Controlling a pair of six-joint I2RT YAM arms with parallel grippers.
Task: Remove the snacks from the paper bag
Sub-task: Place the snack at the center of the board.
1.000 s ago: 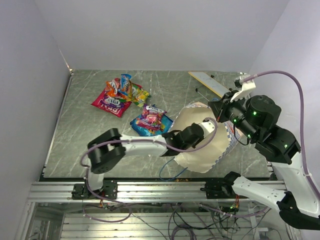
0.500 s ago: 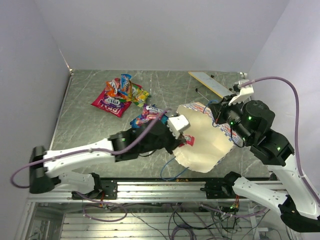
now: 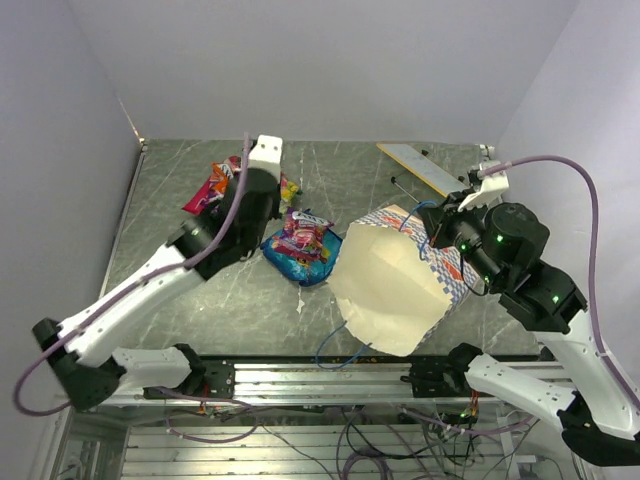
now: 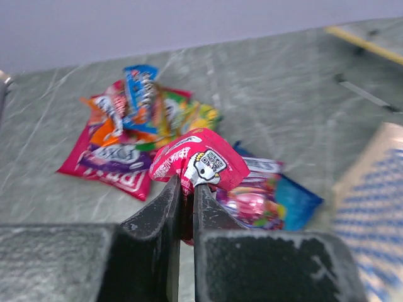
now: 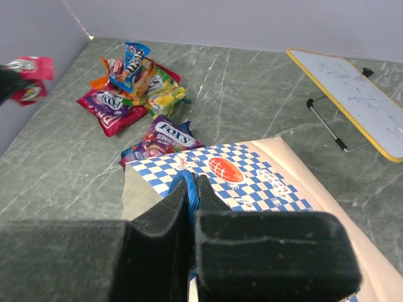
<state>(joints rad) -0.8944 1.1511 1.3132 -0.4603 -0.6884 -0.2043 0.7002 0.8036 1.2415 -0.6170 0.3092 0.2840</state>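
Red-pink packet [image 4: 200, 165] is held outside paper bag [image 3: 395, 290].
Left tool [image 4: 187, 189] is clamped on it above the packet pile [image 5: 135, 85] on the bench [image 3: 250, 300]; right tool [image 5: 191, 189] is clamped on the bag's blue handle [image 5: 187, 178].

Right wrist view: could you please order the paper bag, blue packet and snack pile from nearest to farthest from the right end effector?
1. Paper bag, gripped by the right end effector.
2. Blue packet, beyond the bag, left.
3. Snack pile, farthest back, left.
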